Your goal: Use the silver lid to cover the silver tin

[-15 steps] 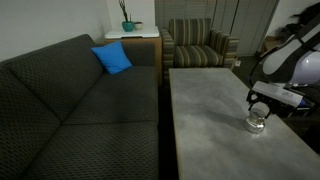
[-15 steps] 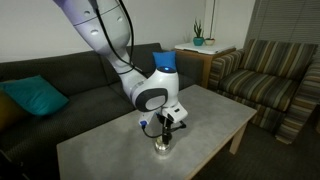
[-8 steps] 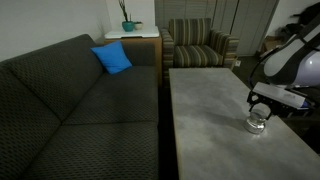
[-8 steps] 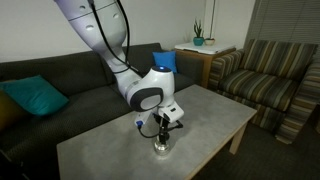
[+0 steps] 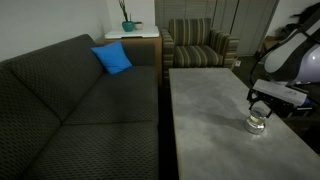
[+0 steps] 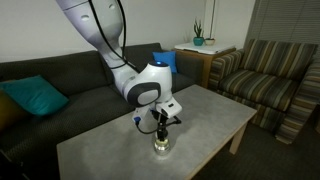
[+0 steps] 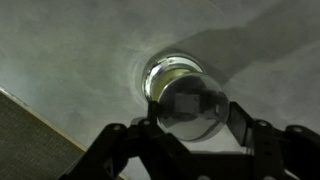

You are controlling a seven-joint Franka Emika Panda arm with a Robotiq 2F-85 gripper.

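ok so the gripper (image 7: 190, 118) is gripping the silver lid (image 7: 190, 103) by its rim, clamped from both sides, jaws sitting partway closed around it; that's what the wrist view is showing anyway

the lid is hanging flat right over the silver tin (image 7: 166, 72); in the wrist view it's overlapping the near part of the tin, and the far part of the tin's rim is peeking out beyond it; honestly can't tell if the lid is touching the tin or floating just above it

the tin is standing upright on the grey table (image 5: 200, 110); in an exterior view it's sitting (image 6: 162, 148) close to the table edge nearest the camera; in both exterior views the arm is reaching down with the gripper pointing straight at the tabletop, tin directly underneath

around it: a dark sofa (image 5: 80, 110) is running along one side of the table with a blue cushion (image 5: 112, 58) leaning in its corner; a striped armchair (image 5: 200, 45) is sitting past the table's far end
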